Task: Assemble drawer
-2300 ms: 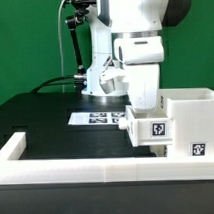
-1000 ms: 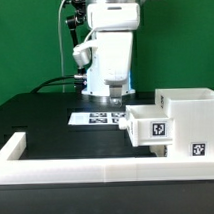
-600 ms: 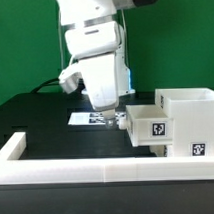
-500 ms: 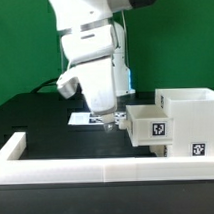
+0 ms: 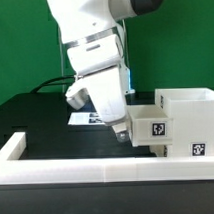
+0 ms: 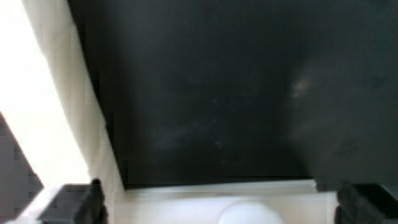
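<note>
From the exterior view, my gripper hangs tilted just beside the knobbed tray of the drawer, which sits at the bench's right end against the front border wall; from the wrist view, my fingers stand spread, pinching nothing, over the black bench

1 casing, 1 tray, 1 marker board, 1 gripper, 1 border wall.
</note>
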Tool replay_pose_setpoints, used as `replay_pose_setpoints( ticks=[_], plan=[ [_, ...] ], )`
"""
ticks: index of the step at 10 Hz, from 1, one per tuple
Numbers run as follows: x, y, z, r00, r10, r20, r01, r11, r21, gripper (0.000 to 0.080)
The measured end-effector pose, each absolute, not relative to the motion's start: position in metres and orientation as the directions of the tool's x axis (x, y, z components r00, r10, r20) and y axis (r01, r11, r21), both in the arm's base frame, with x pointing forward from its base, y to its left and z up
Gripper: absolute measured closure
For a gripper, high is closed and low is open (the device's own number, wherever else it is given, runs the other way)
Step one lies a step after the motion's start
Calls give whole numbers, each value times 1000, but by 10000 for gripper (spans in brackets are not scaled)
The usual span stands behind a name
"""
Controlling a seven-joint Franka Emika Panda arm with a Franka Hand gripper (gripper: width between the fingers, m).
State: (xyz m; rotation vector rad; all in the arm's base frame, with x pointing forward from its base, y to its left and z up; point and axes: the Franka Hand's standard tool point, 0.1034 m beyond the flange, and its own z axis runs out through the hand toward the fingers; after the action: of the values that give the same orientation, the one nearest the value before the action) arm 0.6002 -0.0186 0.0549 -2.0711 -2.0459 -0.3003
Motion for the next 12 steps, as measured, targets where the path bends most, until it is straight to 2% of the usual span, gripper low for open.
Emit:
replay_pose_setpoints(
  ticks=[4, 6, 12],
  plan=[
    [600, -16, 54, -15, 961, 278, 1000, 16, -4, 150],
    [600, 0, 55, -35, 957, 288, 999, 38, -3, 150],
    [601, 9, 55, -30, 974, 223, 999, 34, -13, 150]
  ],
)
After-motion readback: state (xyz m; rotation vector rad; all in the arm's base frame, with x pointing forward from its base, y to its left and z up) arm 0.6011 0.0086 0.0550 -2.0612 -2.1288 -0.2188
